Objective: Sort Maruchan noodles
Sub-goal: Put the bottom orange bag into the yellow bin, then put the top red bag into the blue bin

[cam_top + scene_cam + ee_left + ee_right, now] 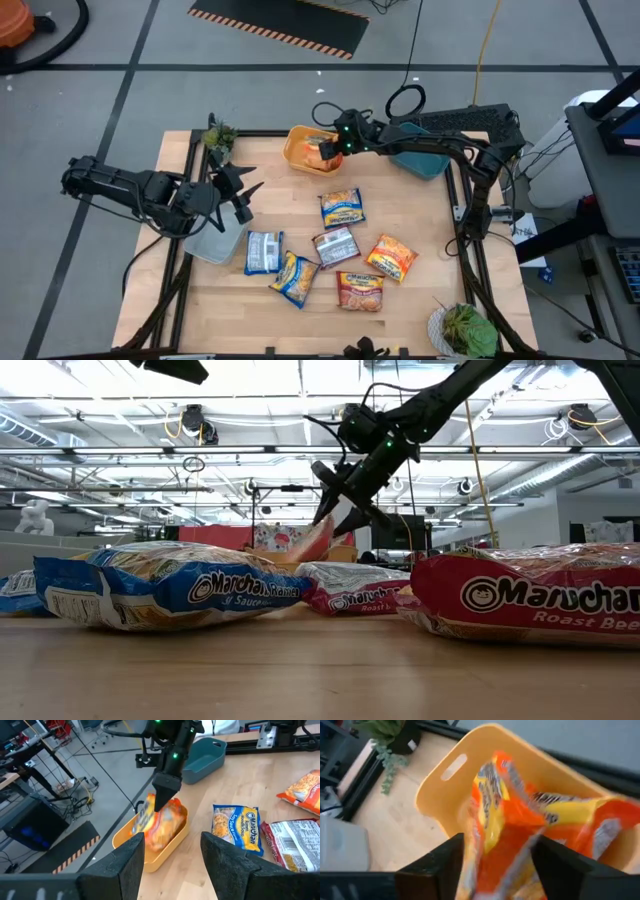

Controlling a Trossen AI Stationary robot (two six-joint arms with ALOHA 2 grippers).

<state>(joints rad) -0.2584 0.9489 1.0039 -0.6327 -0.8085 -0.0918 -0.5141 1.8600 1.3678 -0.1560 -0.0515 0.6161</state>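
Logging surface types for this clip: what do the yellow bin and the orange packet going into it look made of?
Yellow bin: apparently moulded plastic, smooth with a rounded rim and handle slot. Orange packet: thin printed plastic film, crinkled and glossy, over the bin under the right gripper.

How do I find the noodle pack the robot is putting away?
Look at the table's far edge, where a yellow bin sits beside a teal bin. The right tool hangs over the yellow one. The orange pack is the one right under that tool.

yellow bin (297, 146), teal bin (425, 160), grey bin (215, 241), potted plants (466, 329)
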